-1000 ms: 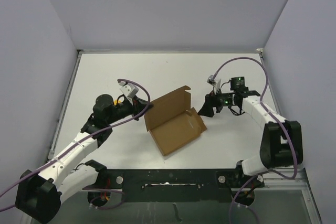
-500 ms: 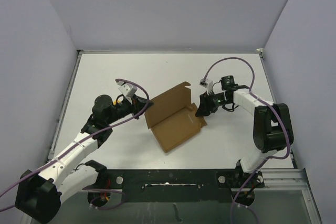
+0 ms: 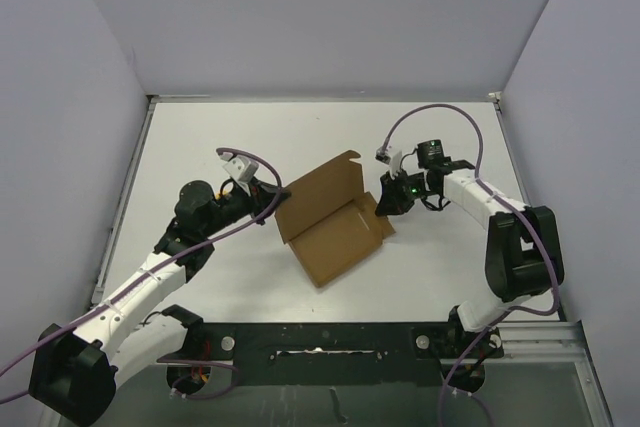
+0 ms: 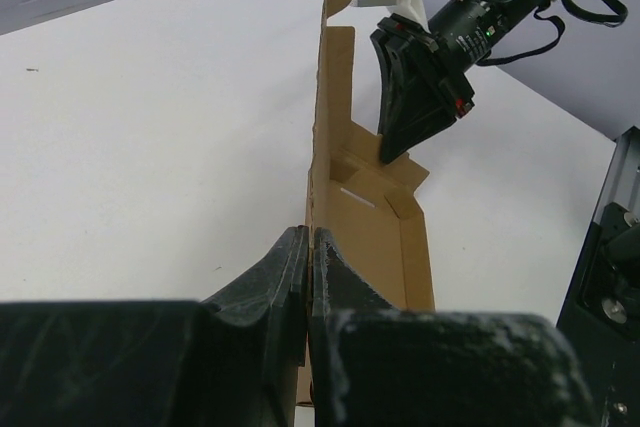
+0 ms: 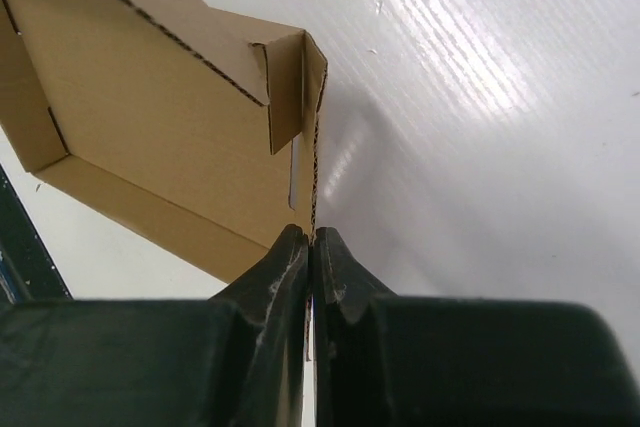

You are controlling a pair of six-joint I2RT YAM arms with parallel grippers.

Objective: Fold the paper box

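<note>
White table (image 3: 200,137); arms extended inward, left fingers (image 4: 262,282), right fingers (image 5: 268,269) pinching paper box (image 3: 335,232)

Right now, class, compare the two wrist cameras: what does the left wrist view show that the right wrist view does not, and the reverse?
Only the left wrist view shows the left fingers, shut on the paper box. Only the right wrist view shows its wide inner floor spread open. Both show the box, the right fingers shut on its end wall, and the white table.
</note>
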